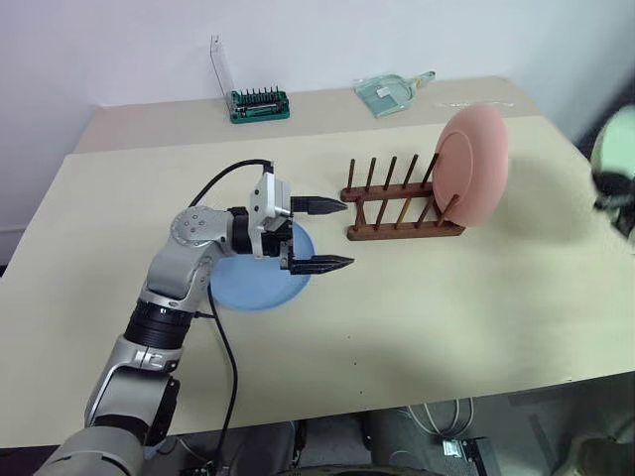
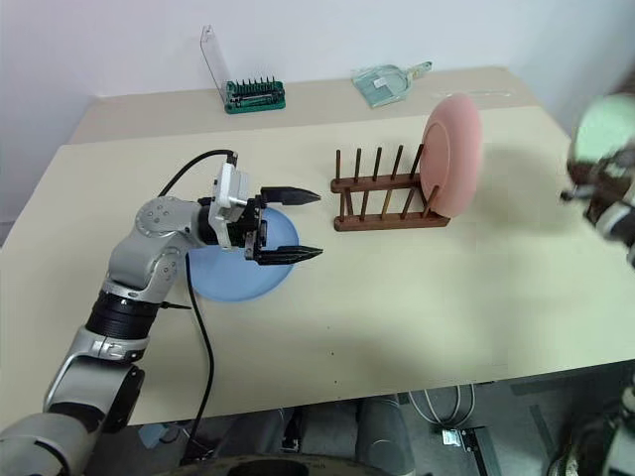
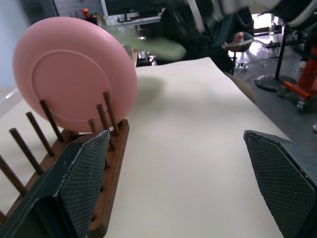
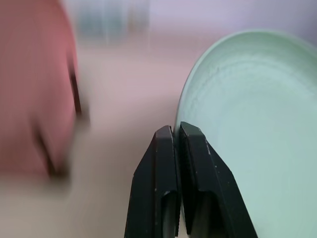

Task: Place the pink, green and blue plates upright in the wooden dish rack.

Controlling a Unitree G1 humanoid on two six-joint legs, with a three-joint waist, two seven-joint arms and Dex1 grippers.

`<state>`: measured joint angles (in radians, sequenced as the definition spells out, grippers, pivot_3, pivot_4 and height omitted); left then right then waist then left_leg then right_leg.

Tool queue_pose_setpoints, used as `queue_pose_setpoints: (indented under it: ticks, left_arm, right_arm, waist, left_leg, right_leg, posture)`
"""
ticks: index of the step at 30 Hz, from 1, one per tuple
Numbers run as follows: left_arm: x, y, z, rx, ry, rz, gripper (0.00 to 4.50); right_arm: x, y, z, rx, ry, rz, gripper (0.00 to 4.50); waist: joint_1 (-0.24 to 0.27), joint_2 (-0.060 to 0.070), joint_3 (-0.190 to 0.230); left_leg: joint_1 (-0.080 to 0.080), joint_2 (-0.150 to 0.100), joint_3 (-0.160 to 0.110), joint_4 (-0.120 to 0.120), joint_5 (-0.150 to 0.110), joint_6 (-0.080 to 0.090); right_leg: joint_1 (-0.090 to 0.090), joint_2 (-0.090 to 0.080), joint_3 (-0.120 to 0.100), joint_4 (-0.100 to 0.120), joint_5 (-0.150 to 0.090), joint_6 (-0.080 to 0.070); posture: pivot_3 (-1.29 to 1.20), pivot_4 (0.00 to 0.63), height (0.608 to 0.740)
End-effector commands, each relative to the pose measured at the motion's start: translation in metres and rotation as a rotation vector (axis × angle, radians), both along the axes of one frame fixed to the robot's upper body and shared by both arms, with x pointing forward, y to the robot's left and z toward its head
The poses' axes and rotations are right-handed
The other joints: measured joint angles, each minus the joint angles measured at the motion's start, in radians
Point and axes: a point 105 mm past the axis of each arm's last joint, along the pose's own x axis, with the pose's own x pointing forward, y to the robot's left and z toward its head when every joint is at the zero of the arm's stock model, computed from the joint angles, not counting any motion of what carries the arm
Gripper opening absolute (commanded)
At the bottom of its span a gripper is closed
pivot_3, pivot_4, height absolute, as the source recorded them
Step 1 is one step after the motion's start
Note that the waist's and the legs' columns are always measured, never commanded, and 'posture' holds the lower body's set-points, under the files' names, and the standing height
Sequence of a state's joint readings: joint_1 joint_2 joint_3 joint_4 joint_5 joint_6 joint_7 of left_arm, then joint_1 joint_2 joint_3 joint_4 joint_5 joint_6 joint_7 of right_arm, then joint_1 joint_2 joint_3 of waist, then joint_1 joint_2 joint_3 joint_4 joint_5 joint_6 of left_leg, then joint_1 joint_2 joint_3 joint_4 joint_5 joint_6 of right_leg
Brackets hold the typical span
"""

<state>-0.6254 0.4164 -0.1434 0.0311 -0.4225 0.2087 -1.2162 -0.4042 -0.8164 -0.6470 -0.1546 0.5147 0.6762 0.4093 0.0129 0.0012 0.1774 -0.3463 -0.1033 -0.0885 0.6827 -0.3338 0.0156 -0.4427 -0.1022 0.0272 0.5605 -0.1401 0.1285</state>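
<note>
Between the right end effector's (image 4: 176, 148) pressed-together fingers, green plate (image 4: 252, 129) pinched at its rim: stiff, light, smooth, likely to pivot. Beyond it, pink plate (image 1: 472, 164) upright in rack (image 1: 402, 203). Under spread left end effector (image 1: 332, 235), blue plate (image 1: 248, 283) flat on counter (image 1: 446, 307).

A pale beige table (image 1: 427, 297) is seen carrying everything here, with a second strip of tabletop butted against its far edge. On the near left, the light blue plate (image 1: 248, 288) is laid flat on the surface. Toward the middle right, the wooden dish rack (image 1: 402, 213) is set directly on the table, its pegs upright, and the pink plate (image 1: 474, 164) is stood on edge at the rack's right end. On the far strip, a green tool holder (image 1: 258, 102) with a clear panel raised behind it is placed at the left, and a pale green dustpan (image 1: 389, 93) is laid well to its right.
</note>
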Motion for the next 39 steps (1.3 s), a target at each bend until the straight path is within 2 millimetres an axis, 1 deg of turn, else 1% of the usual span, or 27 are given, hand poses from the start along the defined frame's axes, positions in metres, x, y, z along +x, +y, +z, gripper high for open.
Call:
queue_pose_setpoints:
  ticks: [1, 3, 4, 5, 6, 9, 11, 13, 16, 19, 23, 26, 29, 39]
  left_arm:
    - [-0.001, -0.001, 0.011, -0.02, -0.044, -0.002, 4.5]
    - [0.0, -0.001, 0.011, -0.023, -0.045, 0.002, 4.5]
    - [0.0, -0.001, 0.011, -0.024, -0.045, 0.003, 4.5]
    - [0.001, -0.001, 0.011, -0.024, -0.045, 0.003, 4.5]
    - [0.002, -0.001, 0.012, -0.026, -0.048, 0.009, 4.5]
    - [0.003, 0.0, 0.014, -0.039, -0.049, 0.025, 4.5]
    - [0.003, 0.001, 0.016, -0.051, -0.043, 0.032, 4.5]
    - [0.003, 0.001, 0.016, -0.054, -0.039, 0.038, 4.5]
    - [0.003, 0.003, 0.016, -0.051, -0.041, 0.046, 4.5]
    - [0.003, 0.004, 0.016, -0.052, -0.042, 0.051, 4.5]
    - [0.003, 0.004, 0.017, -0.053, -0.042, 0.052, 4.5]
    - [0.002, 0.004, 0.017, -0.053, -0.042, 0.054, 4.5]
    - [0.002, 0.005, 0.017, -0.053, -0.043, 0.058, 4.5]
    - [0.0, 0.008, 0.017, -0.051, -0.045, 0.07, 4.5]
  right_arm:
    - [-0.023, 0.006, 0.073, 0.113, -0.392, 0.085, 0.06]
    - [-0.03, 0.034, 0.094, 0.265, -0.499, 0.347, 0.06]
    - [-0.033, 0.043, 0.1, 0.304, -0.519, 0.438, 0.06]
    - [-0.035, 0.048, 0.102, 0.323, -0.526, 0.485, 0.06]
    - [-0.039, 0.063, 0.108, 0.361, -0.536, 0.597, 0.06]
    - [-0.05, 0.094, 0.121, 0.461, -0.529, 0.883, 0.06]
    - [-0.056, 0.103, 0.126, 0.541, -0.522, 1.014, 0.06]
    - [-0.06, 0.11, 0.125, 0.601, -0.475, 1.129, 0.06]
    - [-0.06, 0.126, 0.114, 0.642, -0.361, 1.276, 0.06]
    - [-0.054, 0.137, 0.104, 0.651, -0.261, 1.339, 0.06]
    - [-0.031, 0.139, 0.088, 0.721, -0.193, 1.329, 0.06]
    - [-0.021, 0.142, 0.078, 0.759, -0.147, 1.354, 0.06]
    - [-0.011, 0.144, 0.067, 0.758, -0.112, 1.334, 0.06]
    - [0.003, 0.144, 0.042, 0.727, -0.037, 1.278, 0.06]
  waist:
    - [0.0, 0.0, 0.0]
    - [-0.001, 0.0, 0.0]
    - [-0.001, 0.0, 0.0]
    - [-0.001, 0.0, 0.0]
    - [0.0, 0.0, 0.0]
    - [-0.002, 0.001, 0.0]
    - [-0.002, 0.001, 0.0]
    - [-0.001, 0.001, 0.0]
    - [-0.001, 0.001, 0.0]
    - [-0.002, 0.001, 0.0]
    - [-0.002, 0.001, 0.0]
    - [-0.001, 0.001, 0.0]
    - [-0.002, 0.001, 0.0]
    - [-0.002, 0.001, 0.0]
  left_leg:
    - [0.0, 0.0, 0.0, 0.0, 0.0, 0.0]
    - [0.0, 0.0, 0.0, 0.0, 0.0, 0.0]
    - [0.0, 0.0, -0.001, 0.0, 0.0, 0.0]
    - [0.0, 0.0, -0.001, 0.0, 0.0, 0.0]
    - [0.0, 0.0, -0.002, 0.0, 0.0, 0.001]
    - [-0.001, 0.0, -0.002, 0.0, -0.001, 0.001]
    - [-0.001, 0.0, -0.002, 0.0, -0.001, 0.001]
    - [-0.001, 0.001, -0.003, -0.001, -0.001, 0.001]
    - [-0.002, 0.0, -0.003, 0.0, -0.001, 0.001]
    - [-0.002, 0.0, -0.003, 0.0, -0.001, 0.001]
    - [-0.002, 0.0, -0.002, 0.0, -0.001, 0.001]
    - [-0.003, 0.0, -0.002, 0.0, -0.001, 0.001]
    - [-0.003, 0.0, -0.002, 0.0, -0.001, 0.001]
    - [-0.004, 0.0, -0.002, 0.0, -0.001, 0.001]
  right_leg:
    - [0.0, 0.0, 0.0, 0.0, 0.0, 0.0]
    - [0.0, 0.0, 0.0, 0.0, 0.0, 0.0]
    - [0.0, 0.0, 0.0, 0.0, 0.0, 0.0]
    - [0.0, 0.0, 0.0, 0.0, 0.0, 0.0]
    - [0.0, 0.0, -0.001, 0.0, 0.0, 0.0]
    - [0.0, -0.001, -0.001, 0.0, 0.001, -0.001]
    - [-0.001, 0.0, -0.001, 0.0, 0.001, -0.001]
    - [-0.002, 0.0, -0.001, 0.0, 0.0, -0.001]
    - [-0.002, -0.001, -0.001, 0.0, 0.001, -0.001]
    - [-0.002, 0.0, -0.001, 0.0, 0.001, -0.001]
    - [-0.002, 0.0, -0.001, 0.0, 0.001, -0.001]
    - [-0.002, 0.0, -0.001, 0.0, 0.001, -0.001]
    - [-0.003, 0.0, -0.001, 0.0, 0.001, -0.001]
    - [-0.004, 0.0, -0.001, 0.0, 0.001, -0.001]
  posture:
    - [0.0, 0.15, 0.74]
    - [0.0, 0.15, 0.74]
    - [0.0, 0.15, 0.74]
    - [0.0, 0.15, 0.74]
    - [0.0, 0.15, 0.74]
    - [0.0, 0.15, 0.74]
    - [0.0, 0.15, 0.74]
    - [0.0, 0.15, 0.74]
    - [0.0, 0.15, 0.74]
    - [0.0, 0.15, 0.74]
    - [0.0, 0.15, 0.74]
    - [0.0, 0.15, 0.74]
    - [0.0, 0.15, 0.74]
    - [0.0, 0.15, 0.74]
